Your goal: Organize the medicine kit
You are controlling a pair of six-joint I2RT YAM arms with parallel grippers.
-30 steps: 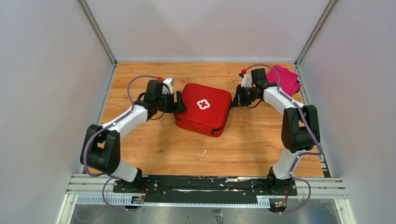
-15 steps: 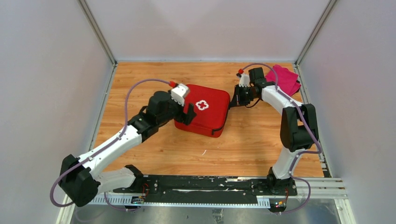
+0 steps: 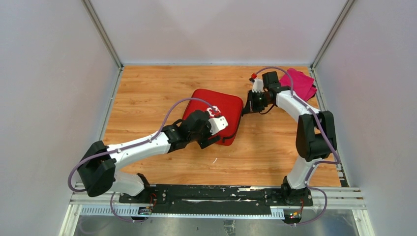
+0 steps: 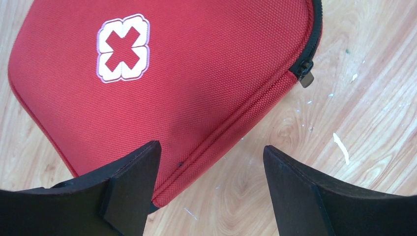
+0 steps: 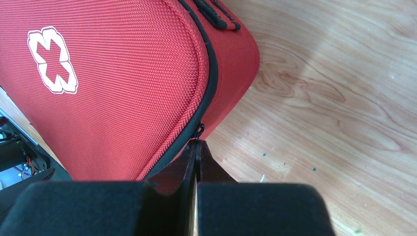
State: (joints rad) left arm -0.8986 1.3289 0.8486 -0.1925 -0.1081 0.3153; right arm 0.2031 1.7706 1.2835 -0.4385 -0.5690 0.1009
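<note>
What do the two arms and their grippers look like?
The left arm and right arm have white links, black joints and purple cables looping alongside. The left gripper and right gripper have black tapered fingers; a red cap tops the right wrist.

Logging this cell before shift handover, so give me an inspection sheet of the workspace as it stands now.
Surface: wooden tabletop, pale flecks.
Job's things: medicine kit, lid closed, white cross up, mid-table.
Clutter: magenta folded cloth in far right corner; small white scrap near the kit.
Grippers: left gripper open above kit's near edge; right gripper shut at the zip pull.
Cables: purple cables loop along both arms.
Surroundings: plain walls on three sides.
</note>
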